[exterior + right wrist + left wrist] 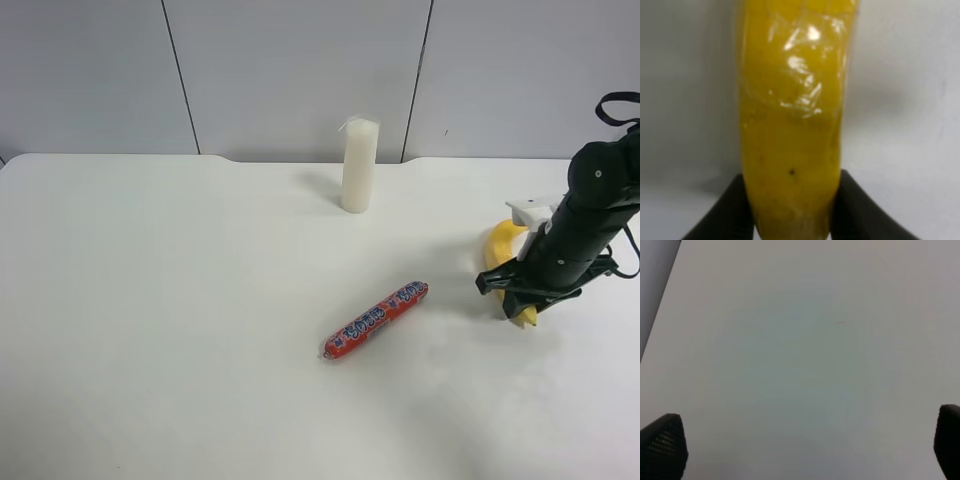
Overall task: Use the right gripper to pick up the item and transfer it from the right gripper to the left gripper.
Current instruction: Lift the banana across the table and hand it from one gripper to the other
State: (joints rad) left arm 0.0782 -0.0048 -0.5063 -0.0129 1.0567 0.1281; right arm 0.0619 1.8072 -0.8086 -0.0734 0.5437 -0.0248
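Observation:
The yellow banana (500, 245) lies on the white table (150, 300) at the exterior high view's right. The right gripper (520, 295) is down over the banana's near half, with the banana's tip sticking out below the claw. In the right wrist view the banana (790, 125) fills the middle, and the right gripper (792, 200) has both black fingers (725, 210) pressed against its sides, shut on it. The left gripper (805, 445) is open and empty over bare table, with its fingertips (662, 445) far apart. The left arm is out of the exterior high view.
A red wrapped sausage stick (376, 319) lies at the table's middle, left of the banana. A white roll stands upright near the table's back edge. A grey panelled wall runs behind the table.

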